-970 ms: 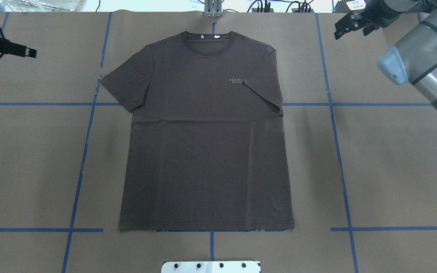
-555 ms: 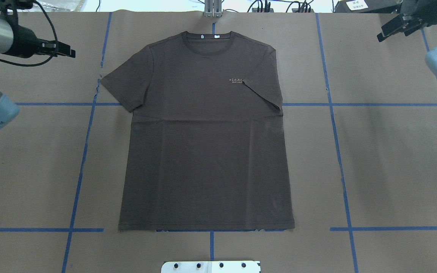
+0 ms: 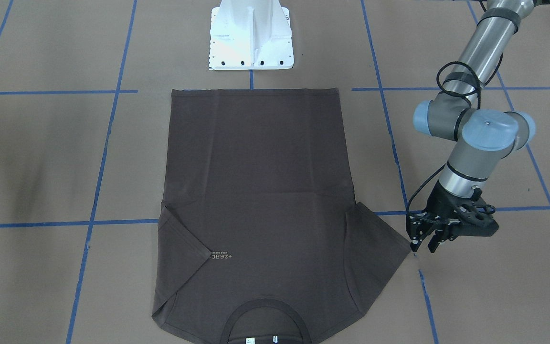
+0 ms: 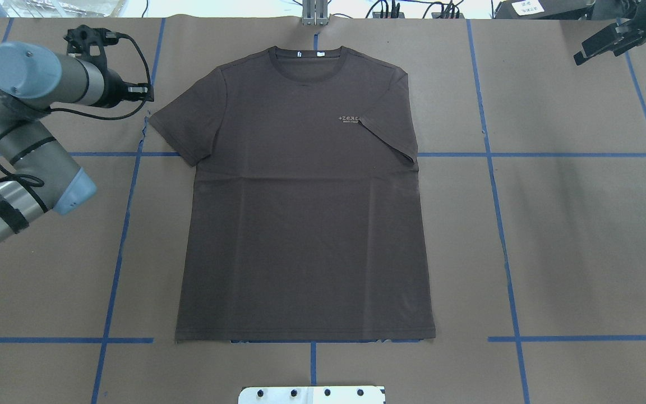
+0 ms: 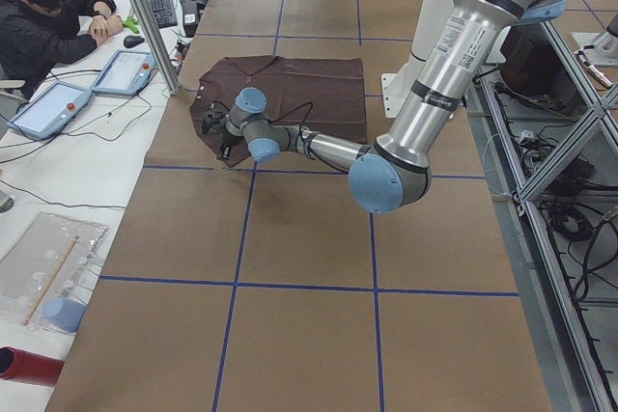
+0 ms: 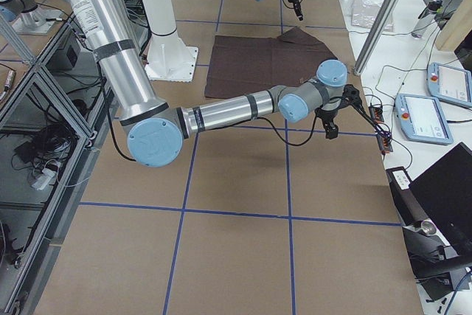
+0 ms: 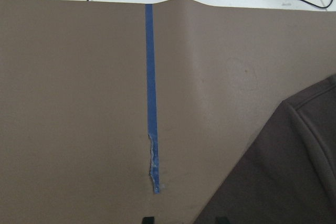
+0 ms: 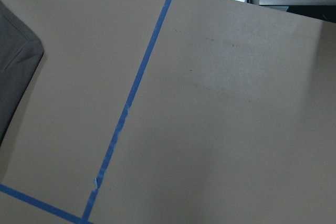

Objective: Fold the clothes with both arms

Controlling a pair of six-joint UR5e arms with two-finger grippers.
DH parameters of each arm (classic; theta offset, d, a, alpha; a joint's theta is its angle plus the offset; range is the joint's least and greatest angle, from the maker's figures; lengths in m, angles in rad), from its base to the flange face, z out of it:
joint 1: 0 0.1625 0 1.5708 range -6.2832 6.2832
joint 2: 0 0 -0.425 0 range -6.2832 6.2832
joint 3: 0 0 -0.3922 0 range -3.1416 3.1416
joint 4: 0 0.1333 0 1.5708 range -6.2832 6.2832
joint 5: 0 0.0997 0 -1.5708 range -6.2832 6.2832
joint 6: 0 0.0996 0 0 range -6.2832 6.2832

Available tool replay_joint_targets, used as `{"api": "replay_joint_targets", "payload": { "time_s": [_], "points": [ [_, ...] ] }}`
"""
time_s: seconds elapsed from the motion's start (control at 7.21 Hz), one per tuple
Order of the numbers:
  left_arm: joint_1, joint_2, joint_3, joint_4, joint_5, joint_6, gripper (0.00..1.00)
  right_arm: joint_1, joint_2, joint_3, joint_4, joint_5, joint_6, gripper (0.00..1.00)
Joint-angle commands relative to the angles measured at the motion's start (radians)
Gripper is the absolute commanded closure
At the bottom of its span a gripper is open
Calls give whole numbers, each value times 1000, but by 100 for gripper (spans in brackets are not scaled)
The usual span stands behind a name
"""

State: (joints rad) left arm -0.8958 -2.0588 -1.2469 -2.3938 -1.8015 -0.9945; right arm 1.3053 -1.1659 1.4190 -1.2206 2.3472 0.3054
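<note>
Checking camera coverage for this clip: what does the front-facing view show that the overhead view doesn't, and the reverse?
Front-facing only: the white pedestal with its upright column, and a clear gap between the fingers of the left pincer. Overhead only: the right pincer, far from the T-shirt at the back right, and cables at the top edge. Both: the T-shirt lying flat, one sleeve tucked inward by the logo, the other spread with the left pincer just beside its tip.
</note>
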Motion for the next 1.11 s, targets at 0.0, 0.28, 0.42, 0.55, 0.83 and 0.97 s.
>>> {"api": "replay_joint_targets", "payload": {
  "time_s": [0.0, 0.28, 0.42, 0.55, 0.83, 0.97],
  "points": [
    [40, -7, 32, 1, 56, 0, 51, 0, 0, 0, 1, 1, 0, 0],
    [51, -14, 52, -1, 57, 7, 51, 0, 0, -3, 0, 0, 0, 0],
    [60, -14, 53, 1, 57, 7, 51, 0, 0, -3, 0, 1, 0, 0],
    [63, -14, 58, -1, 57, 8, 51, 0, 0, -3, 1, 1, 0, 0],
    [66, -14, 60, -1, 57, 10, 51, -1, 0, -3, 0, 1, 0, 0],
    [64, -14, 58, -1, 57, 8, 56, -1, 0, -3, 0, 1, 0, 0]
  ]
}}
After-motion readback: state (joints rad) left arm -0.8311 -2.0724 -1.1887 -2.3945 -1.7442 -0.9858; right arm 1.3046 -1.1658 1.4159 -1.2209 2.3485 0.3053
